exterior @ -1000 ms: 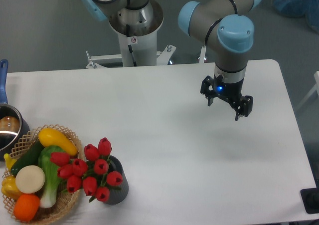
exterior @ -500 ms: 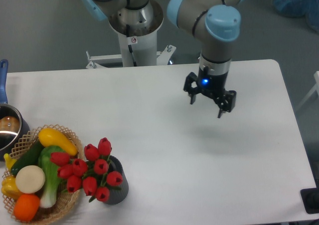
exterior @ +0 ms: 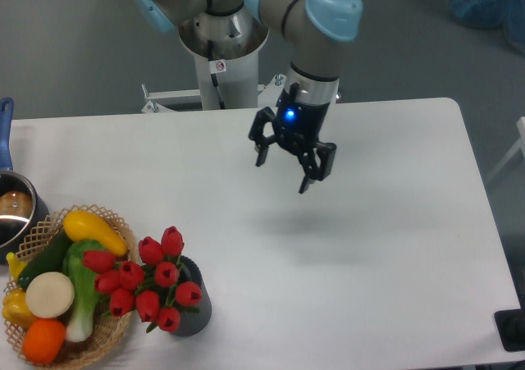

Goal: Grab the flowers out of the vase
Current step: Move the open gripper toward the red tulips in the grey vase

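Hovering above the middle of the white worktop (exterior: 394,247), the gripper (exterior: 283,173) is hanging with its two fingers spread apart and nothing between them. The flowers (exterior: 152,281) are standing in the vase (exterior: 195,308) near the worktop's front left edge, well apart from the gripper and just beside the wicker basket (exterior: 111,331) of toy vegetables.

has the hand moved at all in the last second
Yes. The hand has travelled left across the table, from near the right side toward the middle, closing on the flowers in the vase. Its jaws are open.
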